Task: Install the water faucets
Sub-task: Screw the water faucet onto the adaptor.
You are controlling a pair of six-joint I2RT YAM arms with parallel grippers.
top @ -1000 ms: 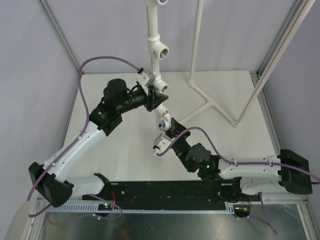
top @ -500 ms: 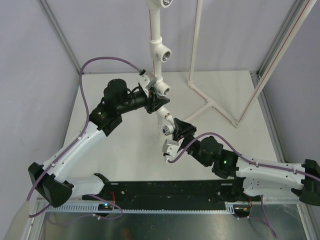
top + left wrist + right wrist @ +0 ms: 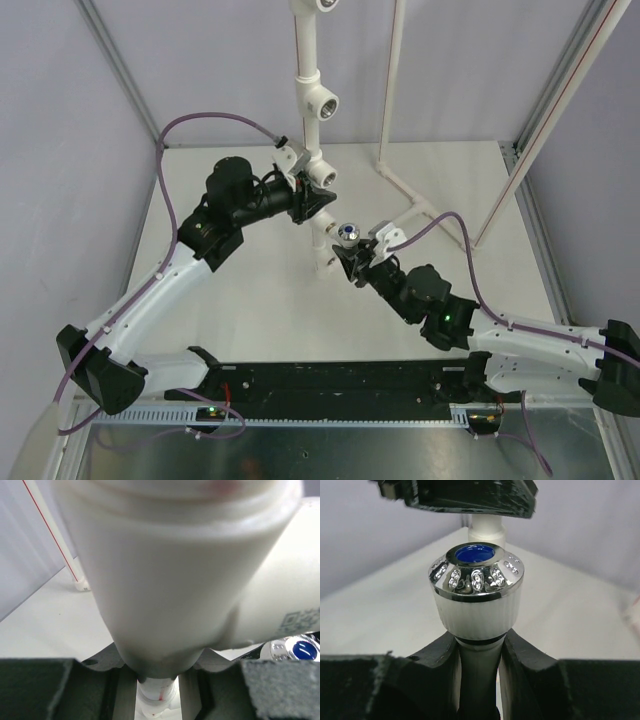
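Right end effector (image 3: 354, 258) is clamped narrow on the stem of a small white plastic water faucet (image 3: 347, 233) w/ ribbed chrome knob & blue centre cap. The knob stands upright above the black fingers (image 3: 437, 654). Faucet is held above the white counter (image 3: 240, 290), just beside the lower part of the tall white plastic pipe frame (image 3: 308, 60); can't tell if touching. Left end effector (image 3: 316, 196) grips that pipe frame, jaws closed round the tube, below a white tee socket (image 3: 322, 103) w/ metal-threaded hole.
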